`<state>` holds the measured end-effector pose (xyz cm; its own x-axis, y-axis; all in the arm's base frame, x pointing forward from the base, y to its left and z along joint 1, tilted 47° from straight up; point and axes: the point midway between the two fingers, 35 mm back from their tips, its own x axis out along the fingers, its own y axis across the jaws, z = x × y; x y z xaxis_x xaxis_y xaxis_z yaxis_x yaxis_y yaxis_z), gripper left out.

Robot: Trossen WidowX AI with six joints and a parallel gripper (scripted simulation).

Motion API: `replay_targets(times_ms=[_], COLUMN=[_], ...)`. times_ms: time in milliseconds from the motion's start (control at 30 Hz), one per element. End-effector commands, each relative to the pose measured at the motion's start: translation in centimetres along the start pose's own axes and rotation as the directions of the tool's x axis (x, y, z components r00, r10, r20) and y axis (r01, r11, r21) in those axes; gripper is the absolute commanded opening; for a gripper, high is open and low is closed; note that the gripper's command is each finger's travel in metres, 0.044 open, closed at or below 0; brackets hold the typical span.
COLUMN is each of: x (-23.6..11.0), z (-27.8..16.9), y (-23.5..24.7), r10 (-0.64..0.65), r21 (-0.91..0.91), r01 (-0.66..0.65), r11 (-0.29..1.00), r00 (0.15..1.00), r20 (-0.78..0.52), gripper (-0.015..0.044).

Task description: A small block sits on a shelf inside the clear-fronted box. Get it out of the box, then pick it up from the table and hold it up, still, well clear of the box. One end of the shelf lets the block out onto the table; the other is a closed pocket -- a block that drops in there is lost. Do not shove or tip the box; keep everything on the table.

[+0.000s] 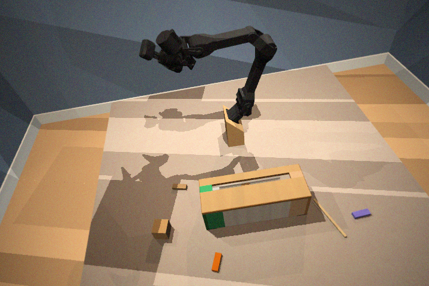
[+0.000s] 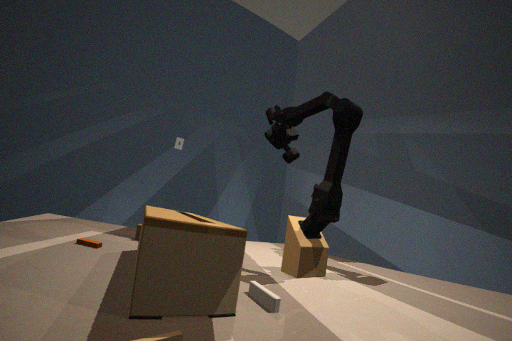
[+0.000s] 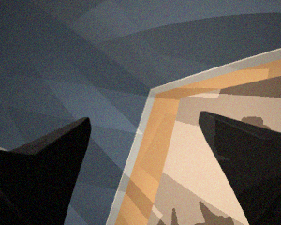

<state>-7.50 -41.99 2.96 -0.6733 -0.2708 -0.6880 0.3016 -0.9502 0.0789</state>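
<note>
So we've got the arm (image 1: 255,67) raised way up in the upper middle of the top view, bent over with the gripper (image 1: 147,49) pointing toward the upper left of the frame, well above the tabletop (image 1: 339,155). The jaws are spread wide with nothing in them; in the wrist view we see the two dark fingers far apart at lower left and right, with just a corner of the tabletop edge between them.

The box (image 1: 255,195) sits lower centre in the top view, long tan thing with a slot along its top, a green patch at its left end and the clear front facing the bottom of the frame. We honestly can't make out the small block inside it from any view, so we can't tell where on the shelf it is.

Scattered around the box: a small tan piece (image 1: 179,186) just left of it, a tan cube (image 1: 161,228) at lower left, an orange bar (image 1: 216,261) below, a thin stick (image 1: 329,218) touching or nearly touching the right end, and a purple tile (image 1: 361,213) further right. The arm's base sits in a tan wedge stand (image 1: 234,133) above the box
</note>
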Motion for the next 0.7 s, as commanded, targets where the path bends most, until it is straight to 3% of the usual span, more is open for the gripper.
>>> replay_targets(times_ms=[0,133,300,500,667], x=[-0.1,-2.0,-5.9,-11.8,-17.4], z=[-0.3,-5.9,-13.8,-21.5,-26.2], y=[0.1,0.7,-0.1,-3.6,-7.7], r10=[0.002,0.006,-0.075,-0.276,-0.482], r21=[-0.01,-0.209,-0.459,-0.646,-0.708], r01=[-0.002,-0.048,-0.156,-0.316,-0.446], r11=[1.0,0.977,0.875,0.694,0.547], r00=[1.0,0.98,0.891,0.713,0.524], r20=[-0.009,-0.197,-0.447,-0.645,-0.702], gripper=[0.04,0.04,0.04,0.04,0.04])
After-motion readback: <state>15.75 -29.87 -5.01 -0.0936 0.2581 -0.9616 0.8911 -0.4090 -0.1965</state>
